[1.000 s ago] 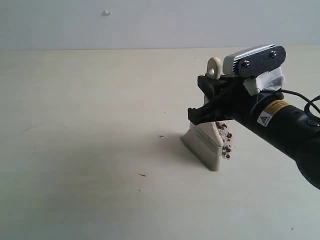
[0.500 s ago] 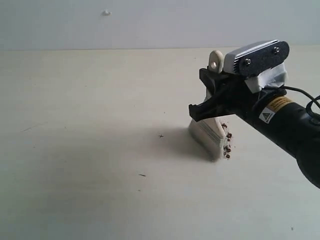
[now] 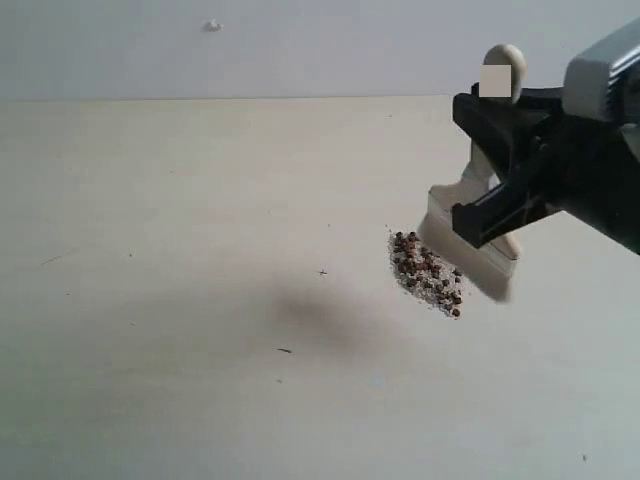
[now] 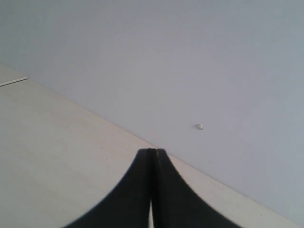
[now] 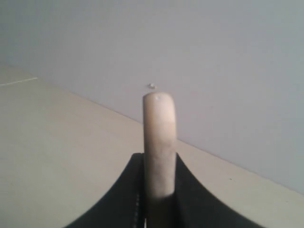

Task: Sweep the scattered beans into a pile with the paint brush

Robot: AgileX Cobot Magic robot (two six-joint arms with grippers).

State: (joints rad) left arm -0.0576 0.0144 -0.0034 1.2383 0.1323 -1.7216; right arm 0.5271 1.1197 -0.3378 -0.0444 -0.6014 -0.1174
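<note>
On a pale tabletop [image 3: 180, 300] backed by a grey-white wall [image 3: 300, 50], the right arm's black end effector [image 3: 478, 165] is reaching in from the right side of the exterior view, clenching the cream handle of a wide paint brush [image 3: 462, 240]. The handle is standing up between the two fingers, its rounded end poking out above them, while the metal band and whitish bristles are pointing down toward the surface. The bristle edge is showing blurred, but it is clear of the tabletop. Just beside the bristles, on their left, the beans [image 3: 425, 275] are lying gathered in one tight, elongated heap of dark reddish-brown pellets mixed with pale crumbs, right of the middle of the tabletop. A soft shadow [image 3: 320, 315] is falling on the surface to the left of the heap. The left end effector [image 4: 152, 153], seen only from its own wrist camera, is gripping nothing, its fingers pressing together above the tabletop. A tiny white speck [image 3: 212, 25] is sticking to the wall.
</note>
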